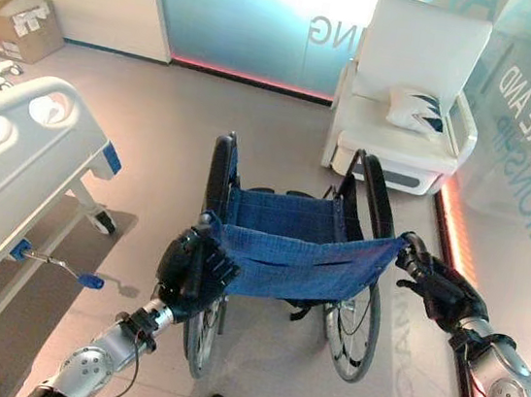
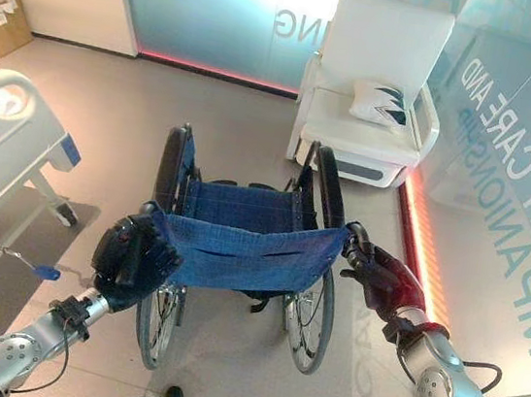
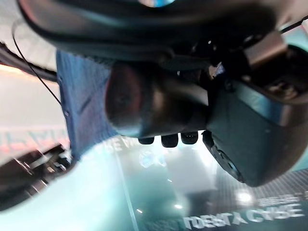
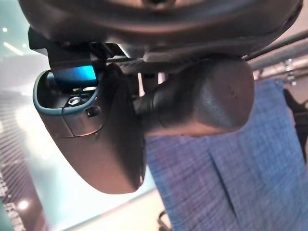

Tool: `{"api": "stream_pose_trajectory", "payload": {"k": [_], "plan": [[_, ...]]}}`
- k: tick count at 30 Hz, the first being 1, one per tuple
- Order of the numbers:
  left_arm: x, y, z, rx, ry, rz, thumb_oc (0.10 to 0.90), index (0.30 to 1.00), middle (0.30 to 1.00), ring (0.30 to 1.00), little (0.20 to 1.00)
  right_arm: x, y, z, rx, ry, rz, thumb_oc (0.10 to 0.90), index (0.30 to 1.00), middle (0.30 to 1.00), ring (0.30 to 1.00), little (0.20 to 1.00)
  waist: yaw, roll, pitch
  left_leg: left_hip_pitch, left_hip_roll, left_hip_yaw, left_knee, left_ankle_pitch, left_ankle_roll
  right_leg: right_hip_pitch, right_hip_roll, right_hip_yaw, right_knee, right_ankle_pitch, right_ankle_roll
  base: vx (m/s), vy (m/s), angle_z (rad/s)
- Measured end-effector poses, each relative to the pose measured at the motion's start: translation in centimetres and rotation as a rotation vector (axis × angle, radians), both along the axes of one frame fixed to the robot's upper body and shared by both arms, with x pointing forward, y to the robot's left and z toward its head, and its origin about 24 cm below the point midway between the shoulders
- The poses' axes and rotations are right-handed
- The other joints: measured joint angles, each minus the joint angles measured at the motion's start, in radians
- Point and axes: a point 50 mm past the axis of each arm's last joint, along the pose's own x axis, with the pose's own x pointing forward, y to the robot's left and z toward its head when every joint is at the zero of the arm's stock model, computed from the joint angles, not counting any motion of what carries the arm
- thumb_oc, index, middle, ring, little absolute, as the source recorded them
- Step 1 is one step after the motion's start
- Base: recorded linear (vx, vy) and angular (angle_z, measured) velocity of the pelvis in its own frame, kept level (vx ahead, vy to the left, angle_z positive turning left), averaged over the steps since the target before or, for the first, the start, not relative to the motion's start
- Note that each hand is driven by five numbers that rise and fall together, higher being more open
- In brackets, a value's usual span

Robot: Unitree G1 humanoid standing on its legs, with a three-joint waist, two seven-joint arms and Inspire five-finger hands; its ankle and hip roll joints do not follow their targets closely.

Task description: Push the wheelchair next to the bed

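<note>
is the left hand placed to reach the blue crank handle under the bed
Probably not now: the left hand is curled round the wheelchair push handle, and the crank handle sits low beside the bed, apart from it.

Bright daylight floods through the far glass wall (image 1: 259,22), glaring white at its top. A red light strip (image 1: 457,234) glows along the right wall. Soft shadows fall under the wheelchair (image 1: 288,250). Both wrist views are blurred close up.
</note>
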Motion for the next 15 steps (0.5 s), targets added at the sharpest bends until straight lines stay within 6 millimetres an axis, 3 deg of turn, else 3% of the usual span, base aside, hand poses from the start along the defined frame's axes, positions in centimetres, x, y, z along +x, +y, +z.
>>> {"api": "stream_pose_trajectory", "payload": {"k": [15], "plan": [[-0.31, -0.43, -0.61, 0.038, -0.007, 0.061, 0.4, 0.3, 0.3, 0.3, 0.3, 0.07, 0.31, -0.4, -0.025, 0.015, 0.008, 0.4, 0.3, 0.3, 0.3, 0.3, 0.005, -0.004, -0.001, 0.019, -0.007, 0.001, 0.0, -0.008, 0.004, 0.009, -0.001, 0.018, 0.008, 0.001, 0.002, 0.05, 0.061, -0.03]]}}
